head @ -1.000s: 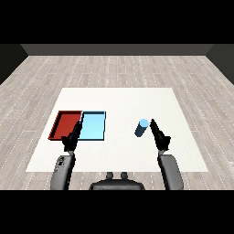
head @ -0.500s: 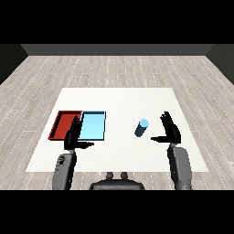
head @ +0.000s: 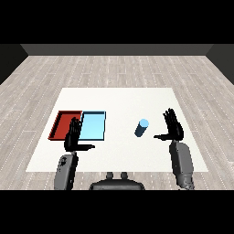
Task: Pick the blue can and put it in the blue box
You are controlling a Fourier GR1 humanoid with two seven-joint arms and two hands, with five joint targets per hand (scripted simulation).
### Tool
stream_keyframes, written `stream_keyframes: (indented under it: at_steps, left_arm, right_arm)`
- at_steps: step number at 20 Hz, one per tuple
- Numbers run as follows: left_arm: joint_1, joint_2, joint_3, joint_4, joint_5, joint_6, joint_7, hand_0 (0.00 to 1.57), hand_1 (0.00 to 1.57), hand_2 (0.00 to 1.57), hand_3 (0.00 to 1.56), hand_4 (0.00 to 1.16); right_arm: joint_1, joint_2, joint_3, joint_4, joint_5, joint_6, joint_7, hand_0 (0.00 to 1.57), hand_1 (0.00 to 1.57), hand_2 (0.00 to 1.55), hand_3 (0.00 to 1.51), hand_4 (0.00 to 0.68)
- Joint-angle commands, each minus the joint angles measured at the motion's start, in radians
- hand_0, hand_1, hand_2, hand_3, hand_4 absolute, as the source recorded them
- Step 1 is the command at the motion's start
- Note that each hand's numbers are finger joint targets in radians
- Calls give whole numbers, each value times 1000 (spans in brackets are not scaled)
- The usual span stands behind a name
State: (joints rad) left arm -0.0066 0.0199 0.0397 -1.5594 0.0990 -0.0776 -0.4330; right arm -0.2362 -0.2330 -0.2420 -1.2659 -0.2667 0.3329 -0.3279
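1. Standing upright on the white counter (head: 119, 98), the blue can (head: 141, 128) sits right of centre, by itself, touched by neither hand.
2. To the can's right, the right hand (head: 172, 128) is raised with its fingers straight and spread, pointing away from the robot, and its thumb sticking out toward the can. It is near the can but apart from it, with bare counter showing between thumb and can. It grips nothing.
3. The grey right forearm (head: 181, 163) comes up from the lower right corner of the head view.
4. The blue tray (head: 93, 126) lies flat on the left half of the counter, well apart from the can. Nothing lies in it.
5. The red tray (head: 64, 124) lies just beside the blue tray on its left, their long edges meeting.
6. The left hand (head: 74, 137) is at the near edges of the two trays, fingers straight and pointing forward, thumb out to the right. It too is unclenched and holds nothing.
7. The grey left forearm (head: 66, 170) rises from the lower left.
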Motion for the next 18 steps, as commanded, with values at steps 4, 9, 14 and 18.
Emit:
stream_keyframes:
  at_steps: [4,9,14,18]
  left_arm:
    - [-55,17,34,52,38,-9,-1,0,0,0,0,0]
    - [-55,11,22,38,20,13,4,0,0,0,0,0]
    - [-26,36,37,49,61,-47,-5,0,0,0,0,0]
    - [38,-2,-3,45,33,-39,-85,0,0,0,0,0]
  right_arm:
    - [77,-13,-9,32,8,56,-88,0,0,0,0,0]
    - [-69,-6,-5,119,-8,2,-6,0,0,0,0,0]
    - [5,-18,-19,81,-66,48,58,0,0,0,0,0]
    - [-189,-7,-12,265,-27,-17,53,0,0,0,0,0]
